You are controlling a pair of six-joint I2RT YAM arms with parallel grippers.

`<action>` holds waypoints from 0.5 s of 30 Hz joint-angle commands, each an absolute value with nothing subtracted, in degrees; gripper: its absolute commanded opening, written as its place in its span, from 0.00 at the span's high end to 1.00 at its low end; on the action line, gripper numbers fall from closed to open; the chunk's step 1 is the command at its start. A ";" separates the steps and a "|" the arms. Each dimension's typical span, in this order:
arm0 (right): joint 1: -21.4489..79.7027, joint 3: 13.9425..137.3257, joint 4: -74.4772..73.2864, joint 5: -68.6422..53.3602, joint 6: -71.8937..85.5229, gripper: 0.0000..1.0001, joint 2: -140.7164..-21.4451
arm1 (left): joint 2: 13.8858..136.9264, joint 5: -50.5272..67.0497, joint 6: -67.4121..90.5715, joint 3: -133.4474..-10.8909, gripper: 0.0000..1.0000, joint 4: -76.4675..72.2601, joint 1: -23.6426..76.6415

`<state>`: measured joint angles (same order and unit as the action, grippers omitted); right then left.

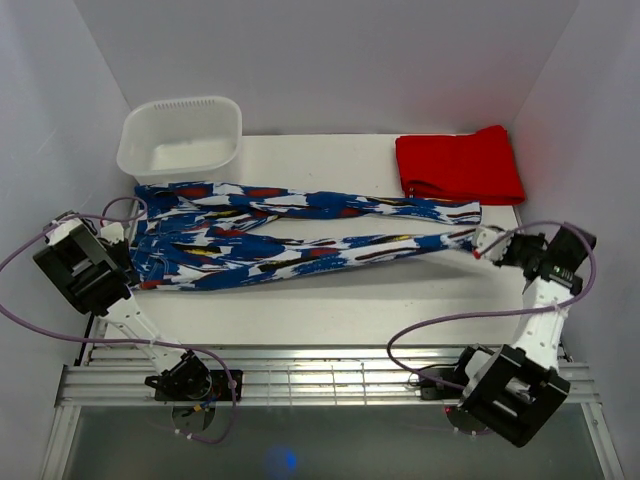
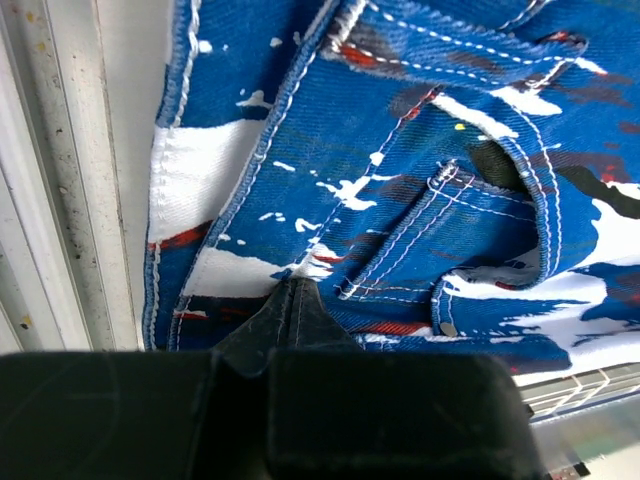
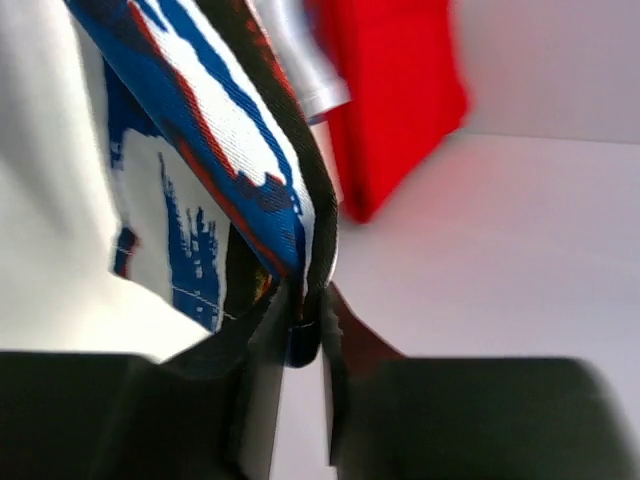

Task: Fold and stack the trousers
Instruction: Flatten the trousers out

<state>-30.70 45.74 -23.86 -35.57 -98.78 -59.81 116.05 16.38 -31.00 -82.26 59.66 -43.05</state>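
Note:
The trousers (image 1: 300,235), blue, white and red print, lie stretched across the table, waist at the left and leg ends at the right. My left gripper (image 1: 128,258) is at the waist's left edge. In the left wrist view its jaws (image 2: 290,290) are closed together, with their tip pinching the trousers' fabric (image 2: 420,150) near a pocket seam. My right gripper (image 1: 487,243) is at the near leg's end. In the right wrist view it (image 3: 305,320) is shut on the hem of the trousers (image 3: 230,150), which hangs lifted off the table.
A plain red folded garment (image 1: 458,165) lies at the back right and shows blurred in the right wrist view (image 3: 395,100). A white plastic basin (image 1: 180,135) stands at the back left. White walls enclose the table (image 1: 330,305). Metal rails (image 1: 320,375) run along the near edge.

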 commanded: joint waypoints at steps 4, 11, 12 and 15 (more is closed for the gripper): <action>-46.75 26.36 -9.84 -42.37 -134.55 0.10 -62.38 | 119.01 15.11 -32.43 -83.41 1.00 53.00 -44.65; -49.66 46.03 -20.62 -37.71 -125.87 0.10 -73.20 | 116.55 18.71 -34.98 -83.85 1.00 55.71 -44.56; -48.79 49.88 -25.09 -37.62 -124.73 0.09 -73.65 | 115.85 20.29 -35.85 -84.02 1.00 56.59 -44.65; -44.94 53.94 -28.81 -35.08 -114.99 0.08 -74.62 | 111.72 26.17 -39.71 -84.02 0.84 59.93 -44.56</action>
